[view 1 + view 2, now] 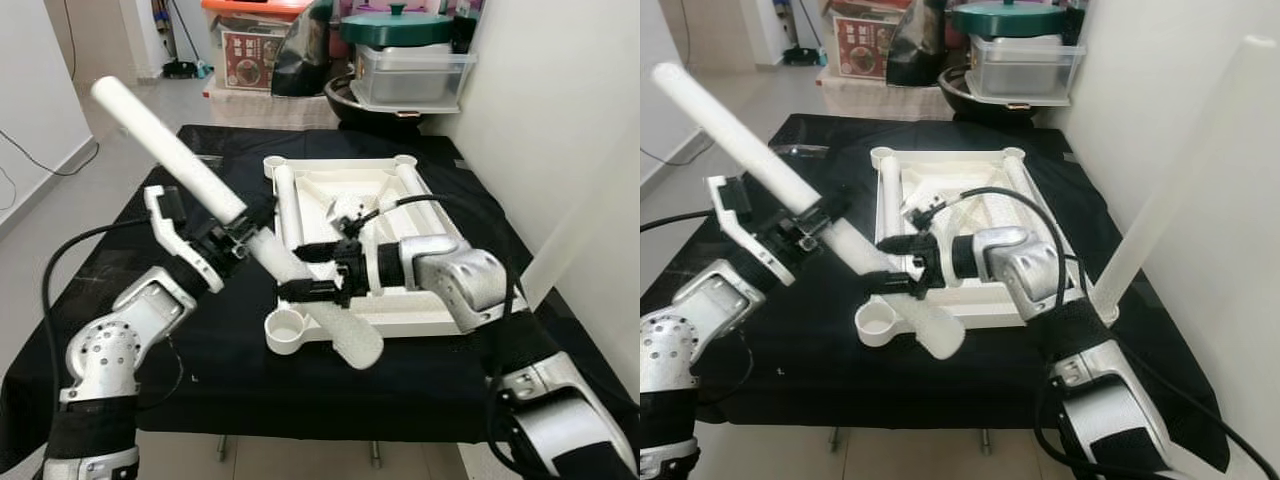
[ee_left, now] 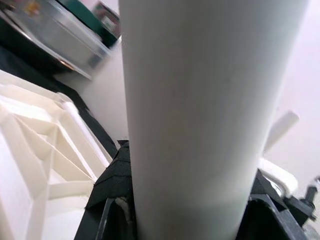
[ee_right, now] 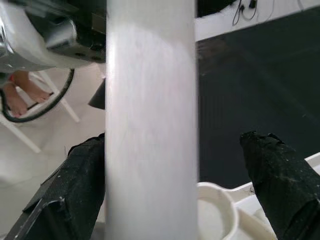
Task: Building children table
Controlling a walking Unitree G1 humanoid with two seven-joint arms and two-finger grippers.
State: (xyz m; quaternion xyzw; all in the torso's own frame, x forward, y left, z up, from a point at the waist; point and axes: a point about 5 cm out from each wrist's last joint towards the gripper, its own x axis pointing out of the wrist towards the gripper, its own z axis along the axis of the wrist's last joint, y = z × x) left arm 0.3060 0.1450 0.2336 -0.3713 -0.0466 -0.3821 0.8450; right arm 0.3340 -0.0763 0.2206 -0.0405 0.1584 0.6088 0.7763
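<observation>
A long white table leg (image 1: 180, 150) slants over the black table, its lower end beside a round corner socket (image 1: 285, 330) of the upturned white tabletop (image 1: 420, 310). My left gripper (image 1: 232, 232) is shut on the leg at mid-length. Further down, my right gripper (image 1: 312, 270) is open around the leg: in the right wrist view one finger touches it and the other finger (image 3: 280, 175) stands apart from it. A second leg (image 1: 1180, 180) stands upright in the near right corner, beside the wall.
A black cloth (image 1: 200, 370) covers the work table. Behind it stand a clear plastic box (image 1: 410, 75) with a green lid, a dark pan and cartons. A white wall (image 1: 560, 120) runs close along the right side. Bare floor lies to the left.
</observation>
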